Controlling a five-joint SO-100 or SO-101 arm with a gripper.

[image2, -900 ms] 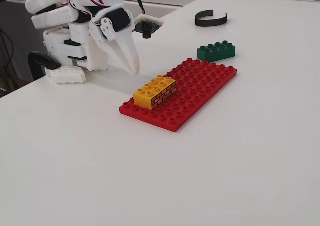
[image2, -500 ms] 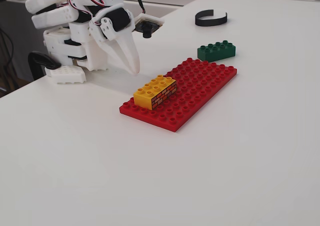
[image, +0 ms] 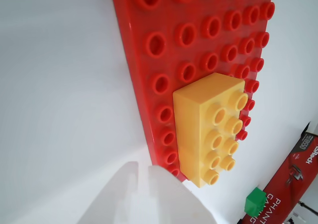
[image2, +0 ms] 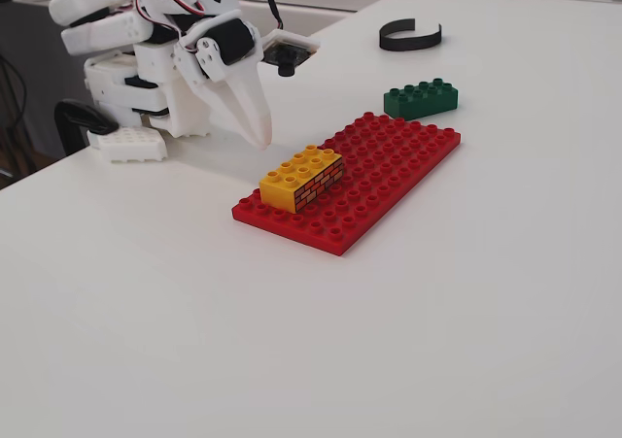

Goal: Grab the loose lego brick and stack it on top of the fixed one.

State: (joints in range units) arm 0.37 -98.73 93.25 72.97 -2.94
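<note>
The dark green loose brick (image2: 420,98) lies on the white table just beyond the far end of the red studded baseplate (image2: 389,166). The yellow fixed brick (image2: 301,178), with a brick-wall pattern on its side, sits on the near-left end of the baseplate. It also shows in the wrist view (image: 211,127) on the baseplate (image: 198,30). My white gripper (image2: 260,137) hangs left of the yellow brick, pointing down, with its jaws together and nothing in them. Its fingers enter the wrist view from the bottom edge (image: 141,169). The green brick is far from the gripper.
A black curved strip (image2: 410,36) lies at the back of the table. The arm's white base (image2: 126,137) stands at the left edge. In the wrist view a red printed box (image: 288,184) and a small green object (image: 256,201) lie past the table edge.
</note>
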